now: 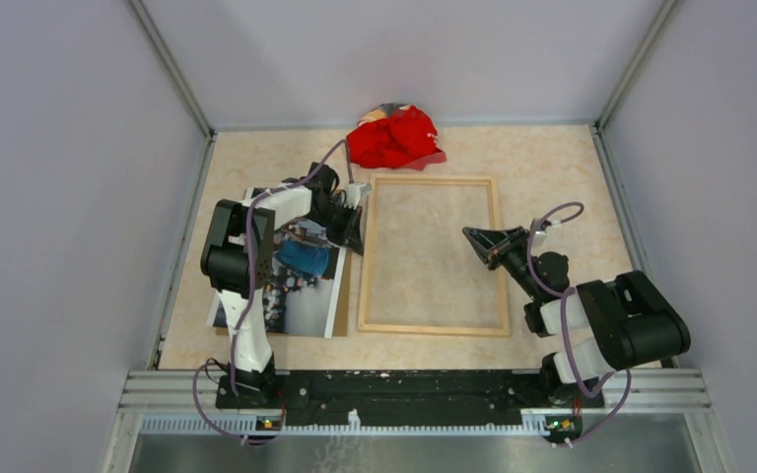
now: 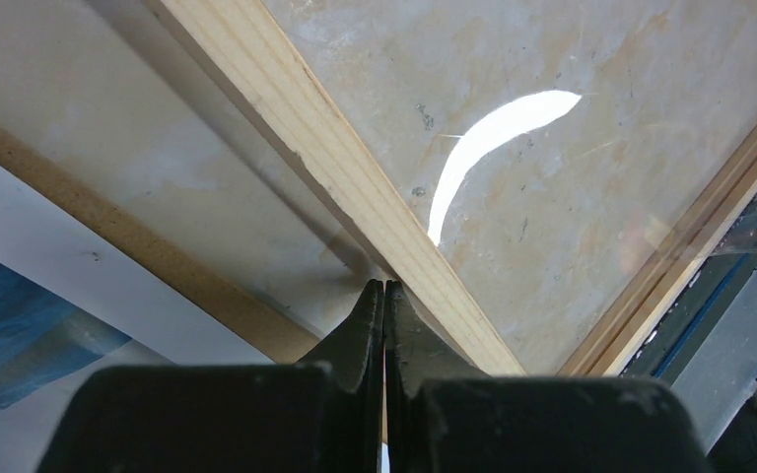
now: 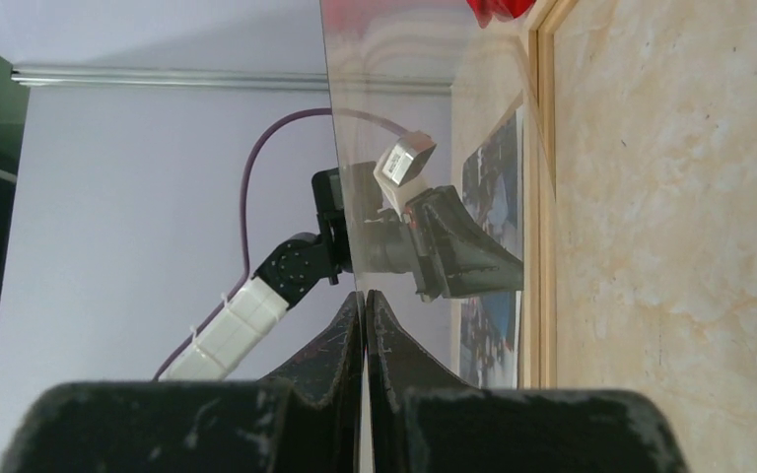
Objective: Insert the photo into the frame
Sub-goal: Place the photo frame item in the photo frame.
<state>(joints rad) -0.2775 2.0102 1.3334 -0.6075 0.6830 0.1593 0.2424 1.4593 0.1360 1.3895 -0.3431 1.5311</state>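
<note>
Photo (image 1: pixel 310 301) lies left of the frame (image 1: pixel 434 328), not in yet. Left jaws closed; right jaws pinch a clear pane (image 3: pixel 424 128).

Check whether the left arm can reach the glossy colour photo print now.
Probably yes: the glossy colour photo lies face-up just beside the shut left claw, nothing lying on it.

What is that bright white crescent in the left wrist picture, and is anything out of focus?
Left wrist view: the crescent is glare on the clear sheet inside the frame, and the left gripper looks soft; right wrist view: a pale sheen veils the photo.
</note>
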